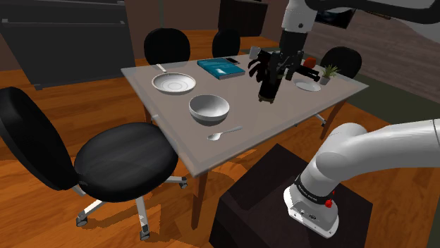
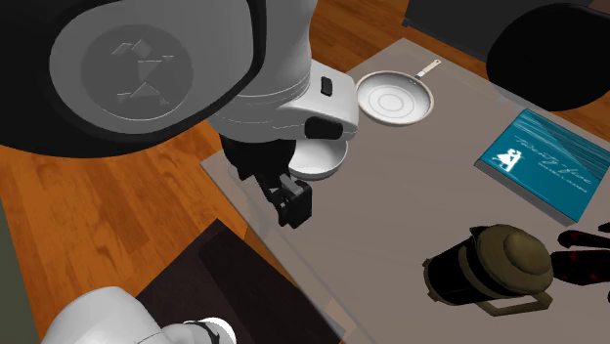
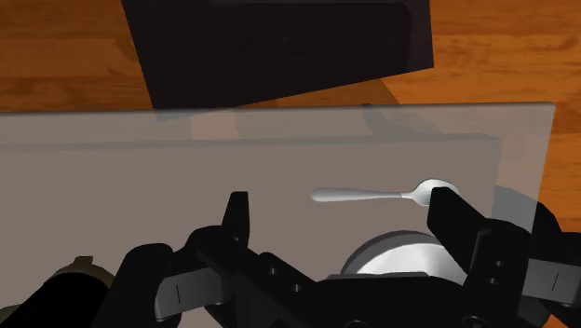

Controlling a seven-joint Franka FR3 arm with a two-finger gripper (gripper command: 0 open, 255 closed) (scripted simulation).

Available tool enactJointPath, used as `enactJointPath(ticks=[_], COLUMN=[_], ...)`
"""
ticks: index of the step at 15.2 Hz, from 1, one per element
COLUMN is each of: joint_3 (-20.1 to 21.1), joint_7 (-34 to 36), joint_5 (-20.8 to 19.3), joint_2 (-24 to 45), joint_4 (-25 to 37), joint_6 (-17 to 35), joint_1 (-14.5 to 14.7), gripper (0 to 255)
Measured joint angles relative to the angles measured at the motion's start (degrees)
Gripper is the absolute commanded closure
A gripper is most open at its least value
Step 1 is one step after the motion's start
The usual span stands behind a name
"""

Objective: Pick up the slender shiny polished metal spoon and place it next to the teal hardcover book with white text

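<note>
A slim shiny spoon (image 1: 224, 133) lies on the grey table (image 1: 282, 113) near its front edge, just in front of a white bowl (image 1: 209, 108). The teal book (image 1: 221, 67) with white print lies flat at the table's far side. My black gripper (image 1: 266, 96) hangs above the table's middle, to the shoulder view's right of the bowl and well away from the spoon. In the wrist view the gripper (image 3: 346, 219) is open and holds nothing; the spoon (image 3: 372, 195) lies beyond its fingertips, beside the bowl (image 3: 400, 256). From the second exterior view, the gripper (image 2: 293, 213) hovers over the table near the bowl (image 2: 318, 161), far from the book (image 2: 543, 161).
A white pan (image 1: 173, 83) sits left of the book. A dark lidded pot (image 2: 494, 266), a small plate (image 1: 307, 86) and a potted plant (image 1: 328, 72) stand at the far right. Black chairs (image 1: 120, 158) surround the table. The dark stand (image 1: 282, 204) is close to the front edge.
</note>
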Motion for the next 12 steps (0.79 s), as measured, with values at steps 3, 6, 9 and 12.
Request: enactJointPath(ticks=[3, 6, 9, 12], joint_3=[0.79, 3.41, 6.43, 9.36], joint_7=[0.79, 3.41, 6.34, 9.11], joint_5=[0.34, 1.67, 3.13, 4.21], joint_2=[-0.08, -0.34, 1.29, 3.35], joint_4=[-2.24, -6.17, -9.74, -12.87], joint_6=[2.72, 7.99, 14.85, 21.76], joint_1=[0.18, 0.91, 1.81, 2.60], gripper=[0, 0, 0, 0])
